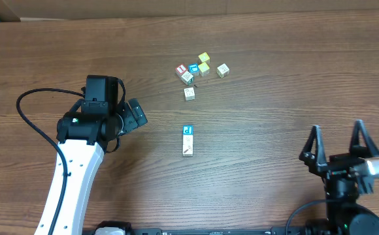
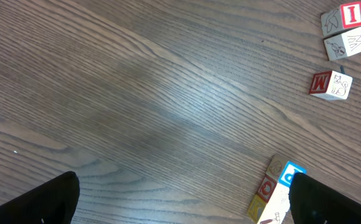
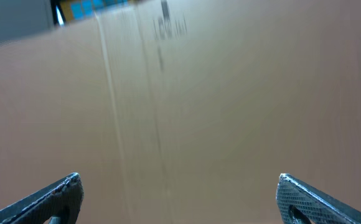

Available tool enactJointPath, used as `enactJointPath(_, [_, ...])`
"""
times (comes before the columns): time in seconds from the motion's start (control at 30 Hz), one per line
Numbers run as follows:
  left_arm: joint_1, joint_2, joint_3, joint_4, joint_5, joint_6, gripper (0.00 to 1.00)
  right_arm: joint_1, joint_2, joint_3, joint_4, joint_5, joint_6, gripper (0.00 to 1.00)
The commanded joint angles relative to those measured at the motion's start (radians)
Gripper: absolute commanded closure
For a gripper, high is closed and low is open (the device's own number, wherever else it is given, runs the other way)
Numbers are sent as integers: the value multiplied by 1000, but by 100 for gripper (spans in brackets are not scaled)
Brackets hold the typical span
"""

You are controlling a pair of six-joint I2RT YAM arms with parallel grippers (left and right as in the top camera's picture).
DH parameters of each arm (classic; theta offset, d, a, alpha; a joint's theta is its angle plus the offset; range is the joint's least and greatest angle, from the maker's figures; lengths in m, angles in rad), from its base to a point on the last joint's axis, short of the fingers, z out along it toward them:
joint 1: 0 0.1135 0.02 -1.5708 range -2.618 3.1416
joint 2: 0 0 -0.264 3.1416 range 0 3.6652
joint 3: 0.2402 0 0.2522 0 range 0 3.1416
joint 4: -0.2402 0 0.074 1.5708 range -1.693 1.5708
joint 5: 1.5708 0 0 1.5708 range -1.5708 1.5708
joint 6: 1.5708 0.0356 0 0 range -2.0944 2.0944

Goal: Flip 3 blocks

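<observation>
My left fingers point(image 2: 46, 200) and right fingers point(image 1: 313, 145) are spread wide, grasping nothing. A row of three blocks point(image 1: 187, 140) lies on the bench point(image 1: 261, 111) near my left fingers, untouched.

Brown wood-grain table point(image 1: 281, 98). Lying near its middle, a straight row of three small pale wooden alphabet cubes point(image 1: 187, 141), touching end to end, blue-letter face at the far end. Farther back, a loose cluster of small wooden cubes point(image 1: 204, 68), among them two plain yellow ones and a red-faced cube point(image 1: 181, 68). Between cluster and row, one pale cube point(image 1: 189, 93) lying apart.
</observation>
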Motion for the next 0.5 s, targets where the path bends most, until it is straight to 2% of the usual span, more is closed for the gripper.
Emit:
enactJointPath(0.0, [5, 5, 10, 2, -16, 19, 0, -5, -13, -60, 7, -17, -8, 0])
enactJointPath(0.1, [5, 5, 10, 2, -16, 19, 0, -5, -13, -106, 4, -16, -4, 0])
enactJointPath(0.47, [5, 5, 10, 2, -16, 19, 0, -5, -13, -103, -362, -16, -111, 0])
